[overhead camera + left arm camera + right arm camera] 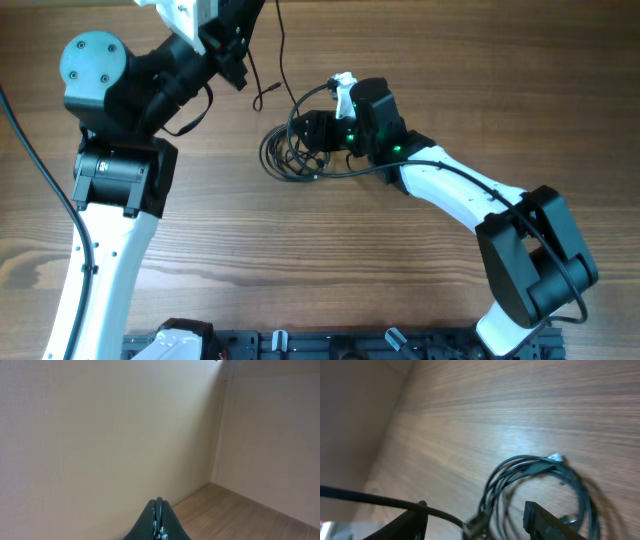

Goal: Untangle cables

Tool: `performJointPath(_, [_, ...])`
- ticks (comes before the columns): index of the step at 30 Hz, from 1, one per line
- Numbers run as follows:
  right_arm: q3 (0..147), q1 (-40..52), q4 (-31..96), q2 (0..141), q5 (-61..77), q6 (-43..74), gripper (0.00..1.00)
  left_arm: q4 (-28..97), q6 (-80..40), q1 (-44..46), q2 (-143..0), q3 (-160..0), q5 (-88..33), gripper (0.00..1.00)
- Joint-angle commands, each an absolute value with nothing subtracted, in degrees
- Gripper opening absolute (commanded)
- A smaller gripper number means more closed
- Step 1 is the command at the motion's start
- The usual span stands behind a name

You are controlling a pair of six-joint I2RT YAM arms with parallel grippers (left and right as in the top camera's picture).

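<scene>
The cables lie mostly as a small black coil (288, 152) on the wooden table, seen close in the right wrist view as loops (540, 472) with a small plug end (555, 457). My right gripper (318, 132) (480, 521) stands open over the coil's right side, with strands and a plug between its fingers (547, 520). One thin strand (282, 55) rises from a plug (259, 100) on the table to my raised left gripper (258, 12) (159, 506). That gripper is shut on the strand and faces the wall.
A thicker black cord (365, 496) crosses in front of the right gripper's left finger. The left arm's base (236, 343) and its wiring (40, 160) fill the left side. A black rack (300, 345) runs along the front edge.
</scene>
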State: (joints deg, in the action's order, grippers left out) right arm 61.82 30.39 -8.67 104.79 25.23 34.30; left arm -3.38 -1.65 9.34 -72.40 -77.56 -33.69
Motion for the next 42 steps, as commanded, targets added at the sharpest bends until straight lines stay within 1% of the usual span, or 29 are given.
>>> performJointPath(1, [61.47, 30.83, -8.97, 105.67, 27.35, 35.62, 0.59, -3.62, -2.00, 9.15, -71.57, -78.78, -33.56, 0.04])
performJointPath(3, [61.47, 31.29, -9.17, 105.67, 26.33, 35.59, 0.50, -3.60, -2.00, 9.15, -71.57, -78.78, -33.58, 0.04])
performJointPath(5, [61.47, 31.33, -9.23, 105.67, 26.35, 35.64, 0.45, -3.60, -2.00, 9.15, -71.57, -78.78, -33.58, 0.04])
performJointPath(6, [61.47, 31.33, -9.21, 105.67, 26.33, 35.64, 0.44, -3.60, -2.00, 9.15, -71.57, -78.78, -33.58, 0.04])
performJointPath(9, [61.47, 31.33, -9.13, 105.67, 26.33, 35.53, 0.33, -3.60, -2.00, 9.15, -71.57, -78.78, -33.56, 0.04])
performJointPath(13, [61.47, 31.33, -9.15, 105.67, 26.35, 35.55, 0.31, -3.42, -1.98, 9.15, -71.57, -78.78, -33.54, 0.04])
performJointPath(16, [61.47, 31.33, -8.80, 105.67, 26.33, 35.55, 0.24, -3.44, -1.96, 9.15, -71.57, -78.78, -33.52, 0.04])
performJointPath(18, [61.47, 31.33, -8.34, 105.67, 26.28, 35.55, 0.13, -3.44, -1.93, 9.15, -71.57, -78.78, -33.52, 0.04])
performJointPath(21, [61.47, 31.31, -7.11, 105.67, 25.02, 35.48, 0.05, -3.40, -1.78, 9.15, -71.57, -78.78, -33.21, 0.04])
performJointPath(31, [61.47, 31.31, -5.13, 105.65, 24.88, 34.50, 0.06, -2.48, -1.74, 9.08, -71.77, -78.78, -30.41, 0.04])
performJointPath(34, [61.47, 31.31, -5.06, 105.65, 25.71, 34.50, 0.07, -1.83, 0.03, 9.08, -72.03, -78.78, -29.10, 0.04])
performJointPath(35, [61.47, 31.31, -5.06, 105.65, 26.24, 34.50, 0.08, -1.63, 0.01, 9.10, -72.20, -78.78, -28.36, 0.04])
performJointPath(37, [61.47, 31.31, -5.08, 105.65, 27.11, 34.50, 0.17, -1.58, 0.10, 9.08, -72.51, -78.78, -28.36, 0.04])
performJointPath(38, [61.47, 31.33, -5.04, 105.65, 27.11, 34.48, 0.16, -1.58, 0.58, 9.08, -72.75, -78.78, -28.38, 0.04])
performJointPath(39, [61.47, 31.33, -5.04, 105.65, 27.11, 34.48, 0.13, -1.58, 0.86, 9.10, -72.90, -78.78, -28.38, 0.04])
performJointPath(42, [61.47, 31.31, -5.06, 105.65, 27.55, 34.46, 0.12, -1.48, 0.86, 9.08, -73.67, -78.78, -28.36, 0.04])
